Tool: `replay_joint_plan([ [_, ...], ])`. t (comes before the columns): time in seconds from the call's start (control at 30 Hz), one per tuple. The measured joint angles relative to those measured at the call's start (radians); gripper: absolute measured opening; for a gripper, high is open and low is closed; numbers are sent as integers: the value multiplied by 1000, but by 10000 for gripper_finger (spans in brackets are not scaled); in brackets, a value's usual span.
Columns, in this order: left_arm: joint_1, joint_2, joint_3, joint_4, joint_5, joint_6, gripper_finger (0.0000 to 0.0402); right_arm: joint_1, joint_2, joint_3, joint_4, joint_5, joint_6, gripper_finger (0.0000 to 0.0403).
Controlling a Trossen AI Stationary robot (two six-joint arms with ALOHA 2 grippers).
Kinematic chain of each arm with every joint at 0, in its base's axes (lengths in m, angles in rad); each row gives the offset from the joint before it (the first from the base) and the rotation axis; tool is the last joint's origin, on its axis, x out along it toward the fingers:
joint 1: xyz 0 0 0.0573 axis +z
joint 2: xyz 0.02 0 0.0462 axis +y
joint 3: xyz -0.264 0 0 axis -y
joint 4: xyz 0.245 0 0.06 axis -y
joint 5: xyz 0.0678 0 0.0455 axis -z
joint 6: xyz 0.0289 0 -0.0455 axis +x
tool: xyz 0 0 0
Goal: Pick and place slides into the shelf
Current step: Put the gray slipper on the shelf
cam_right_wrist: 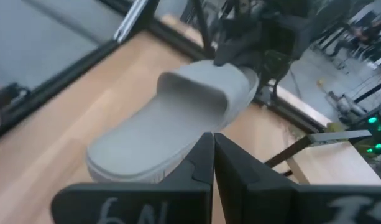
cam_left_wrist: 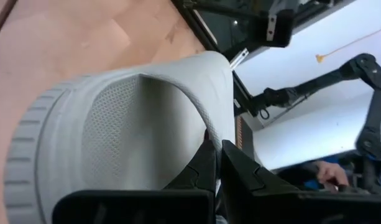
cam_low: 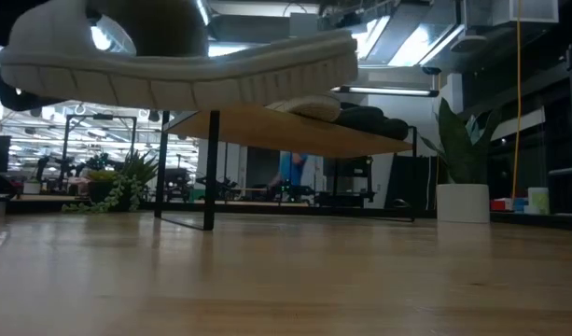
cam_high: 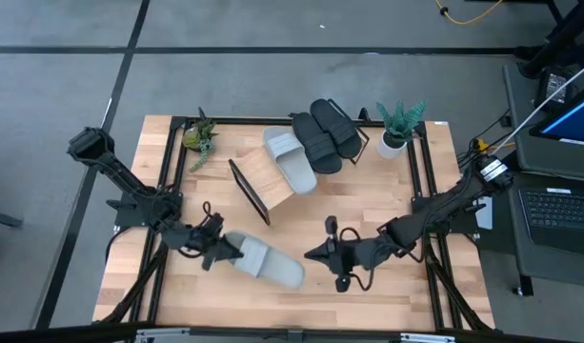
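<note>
Grey slide (cam_high: 265,260), ribbed sole, held aloft by left claw (cam_high: 218,250).

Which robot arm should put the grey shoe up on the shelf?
The left one, most likely. Its end effector already grips the grey shoe by the strap, lifted off the table. The right end effector is shut on nothing, just waiting beside the shoe. The shelf has three shoes already.

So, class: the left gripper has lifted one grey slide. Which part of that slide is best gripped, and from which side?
The strap. On the lifted grey slide, the arched strap's edge is thin enough for two fingers, whereas the sole is broad. Come from the strap end, as the left gripper does, shut on the strap, with the sole off the table in the low view.
</note>
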Motion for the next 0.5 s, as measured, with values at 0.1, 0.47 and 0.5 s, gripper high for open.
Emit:
replay_joint_plan([
  [0.1, 18, 0, 0, -1, -2, 0, 0, 0, 3, 74, -167, -15, 8, 14],
  [0.47, 73, 0, 0, 71, -11, -1, 0, 0, 135, 328, -566, -52, -23, 14],
  [0.5, 77, 0, 0, 75, -12, -1, 0, 0, 153, 353, -604, -51, -26, 14],
])
